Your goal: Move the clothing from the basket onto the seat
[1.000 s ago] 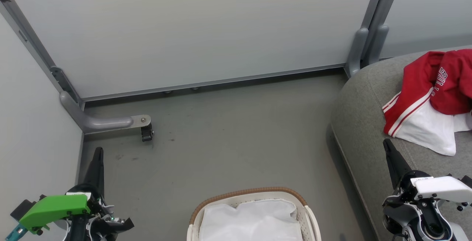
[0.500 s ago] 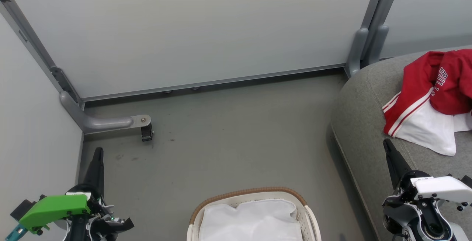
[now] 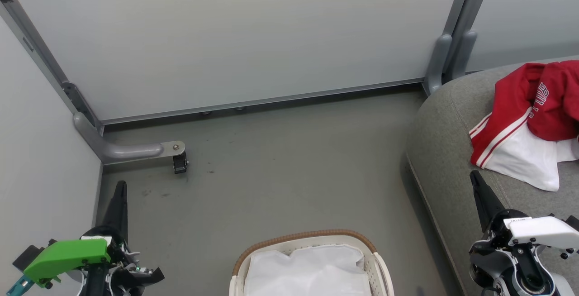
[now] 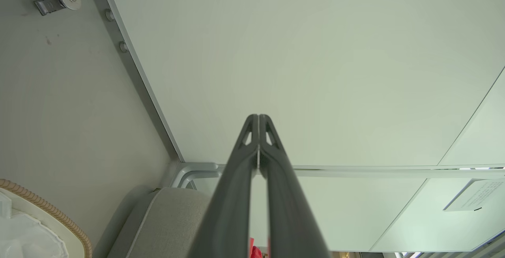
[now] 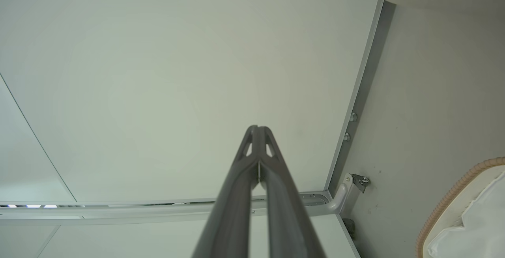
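The red clothing (image 3: 538,106) with striped trim and a white part lies crumpled on the grey seat (image 3: 448,142) at the right. At the bottom centre stands the basket (image 3: 307,238), with its white liner (image 3: 307,269) showing inside. My left gripper (image 3: 120,186) is shut at the lower left, far from the basket and holding nothing; its tips (image 4: 258,118) meet in the left wrist view. Over the seat's front edge my right gripper (image 3: 474,176) is shut and empty, just below the clothing; its tips (image 5: 257,128) are together in the right wrist view.
Pale partition walls (image 3: 253,38) close off the back and left. A grey caster foot (image 3: 174,153) sticks out onto the floor at the left. Grey floor (image 3: 289,174) lies open between basket, wall and seat. The basket rim (image 5: 453,195) and the seat (image 4: 165,218) show in the wrist views.
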Robot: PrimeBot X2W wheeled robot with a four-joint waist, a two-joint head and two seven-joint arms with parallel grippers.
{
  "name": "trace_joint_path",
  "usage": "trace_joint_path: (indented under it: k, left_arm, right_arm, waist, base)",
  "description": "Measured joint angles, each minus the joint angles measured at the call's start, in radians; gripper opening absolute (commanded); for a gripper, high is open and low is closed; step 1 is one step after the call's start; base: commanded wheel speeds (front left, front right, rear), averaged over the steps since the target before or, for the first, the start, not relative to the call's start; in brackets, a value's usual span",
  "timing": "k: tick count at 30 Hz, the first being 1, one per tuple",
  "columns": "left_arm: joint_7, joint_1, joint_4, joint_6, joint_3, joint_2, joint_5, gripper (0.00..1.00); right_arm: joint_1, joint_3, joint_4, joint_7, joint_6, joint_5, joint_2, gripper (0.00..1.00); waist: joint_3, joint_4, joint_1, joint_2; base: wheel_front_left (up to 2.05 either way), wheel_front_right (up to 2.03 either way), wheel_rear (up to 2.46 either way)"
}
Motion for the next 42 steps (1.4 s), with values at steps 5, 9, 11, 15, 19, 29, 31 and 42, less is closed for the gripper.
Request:
trace_joint_path:
  k: [5,9,11,15,19,29,31,42]
  left_arm:
    - [0.000,0.000,0.000,0.000,0.000,0.000,0.000,0.00]
    - [0.000,0.000,0.000,0.000,0.000,0.000,0.000,0.00]
    - [0.000,0.000,0.000,0.000,0.000,0.000,0.000,0.00]
    - [0.000,0.000,0.000,0.000,0.000,0.000,0.000,0.00]
    - [0.000,0.000,0.000,0.000,0.000,0.000,0.000,0.00]
    - [0.000,0.000,0.000,0.000,0.000,0.000,0.000,0.00]
    - [0.000,0.000,0.000,0.000,0.000,0.000,0.000,0.00]
    - [0.000,0.000,0.000,0.000,0.000,0.000,0.000,0.00]
  right_arm:
    - [0.000,0.000,0.000,0.000,0.000,0.000,0.000,0.00]
    - [0.000,0.000,0.000,0.000,0.000,0.000,0.000,0.00]
    - [0.000,0.000,0.000,0.000,0.000,0.000,0.000,0.00]
    - [0.000,0.000,0.000,0.000,0.000,0.000,0.000,0.00]
    - [0.000,0.000,0.000,0.000,0.000,0.000,0.000,0.00]
    - [0.000,0.000,0.000,0.000,0.000,0.000,0.000,0.00]
    - [0.000,0.000,0.000,0.000,0.000,0.000,0.000,0.00]
    - [0.000,0.000,0.000,0.000,0.000,0.000,0.000,0.00]
  waist:
    - [0.000,0.000,0.0000,0.0000]
    - [0.000,0.000,0.0000,0.0000]
    - [0.000,0.000,0.0000,0.0000]
    - [0.000,0.000,0.0000,0.0000]
    - [0.000,0.000,0.0000,0.0000]
    - [0.000,0.000,0.0000,0.0000]
    - [0.000,0.000,0.0000,0.0000]
    - [0.000,0.000,0.0000,0.0000]
  base:
    - [0.00,0.00,0.00]
    - [0.00,0.00,0.00]
    - [0.00,0.00,0.00]
    - [0.00,0.00,0.00]
    - [0.00,0.00,0.00]
    - [0.00,0.00,0.00]
    - [0.00,0.00,0.00]
    - [0.00,0.00,0.00]
